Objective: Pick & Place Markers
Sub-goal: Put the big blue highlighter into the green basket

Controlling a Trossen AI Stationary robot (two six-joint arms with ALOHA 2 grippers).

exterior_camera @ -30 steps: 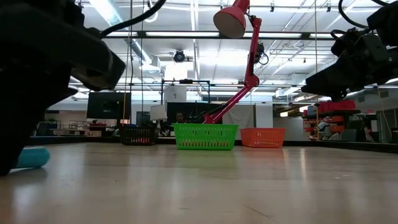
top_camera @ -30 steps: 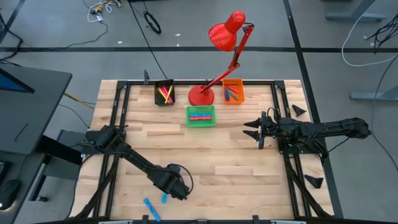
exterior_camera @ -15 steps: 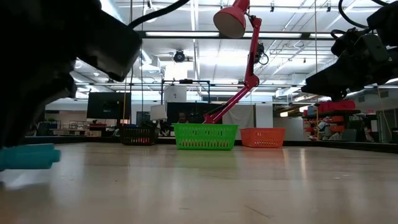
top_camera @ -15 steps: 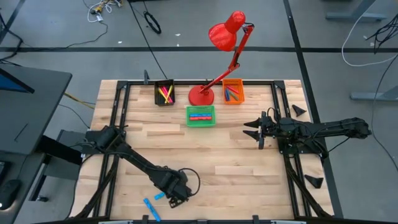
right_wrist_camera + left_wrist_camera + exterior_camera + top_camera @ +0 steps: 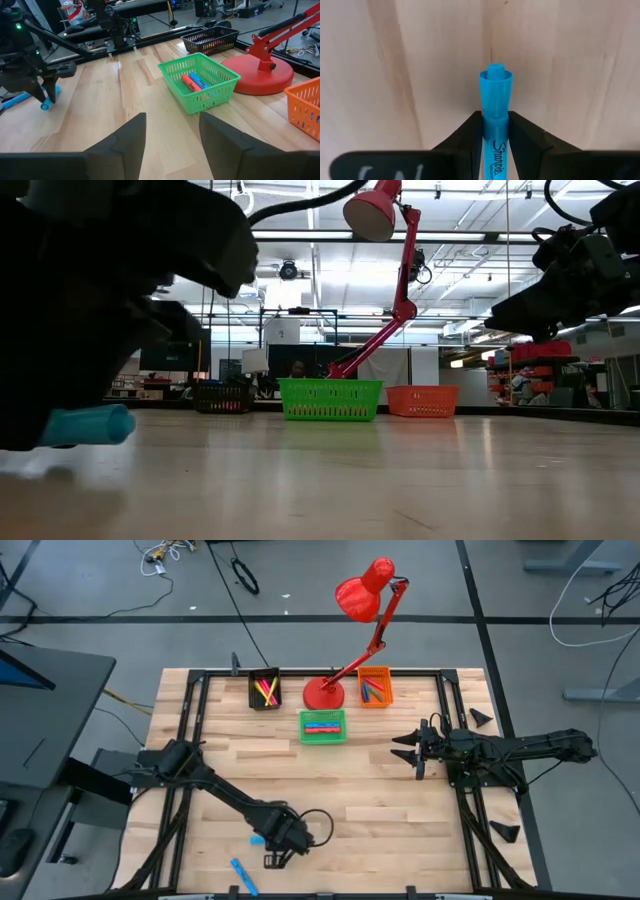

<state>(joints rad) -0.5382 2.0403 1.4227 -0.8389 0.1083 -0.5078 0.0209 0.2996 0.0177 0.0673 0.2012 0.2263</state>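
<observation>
Your left gripper pinches the blue marker mid-barrel — light, stiff, probably slick; right gripper gapes, idle.

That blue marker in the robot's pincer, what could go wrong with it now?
1. The left pincer grips the blue marker with the cap end sticking out past the fingertips, so it might twist or slip while being carried.
2. A second blue marker lies near the table's front edge; a low swing could knock it off.
3. The red lamp leans over the bins, so the arm might bump it on the way.
</observation>
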